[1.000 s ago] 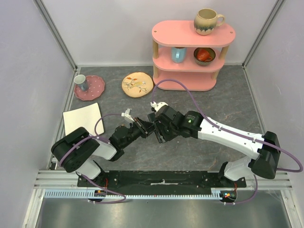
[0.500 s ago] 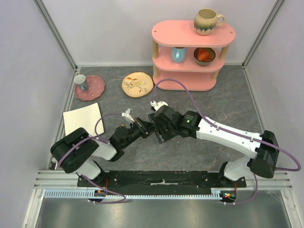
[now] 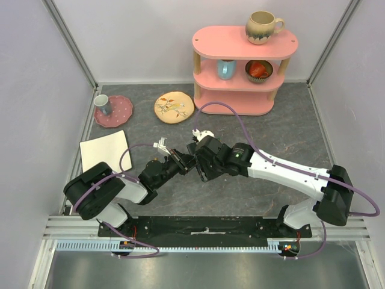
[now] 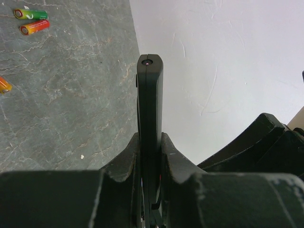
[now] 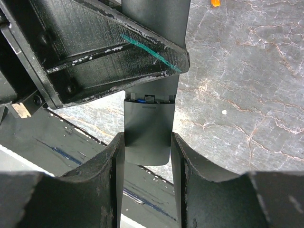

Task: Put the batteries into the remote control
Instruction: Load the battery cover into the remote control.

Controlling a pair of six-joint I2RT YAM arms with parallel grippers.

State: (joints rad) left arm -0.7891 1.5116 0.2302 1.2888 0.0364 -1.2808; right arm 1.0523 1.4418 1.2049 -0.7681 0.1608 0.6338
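Three batteries (image 4: 30,14) on the table (image 4: 71,95); one remote control (image 4: 150,109).

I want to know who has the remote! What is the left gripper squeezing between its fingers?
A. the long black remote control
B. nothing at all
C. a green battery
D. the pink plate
A: in the left wrist view the left gripper has its fingers pressed on both sides of the slim black remote control, while the batteries lie loose on the table.
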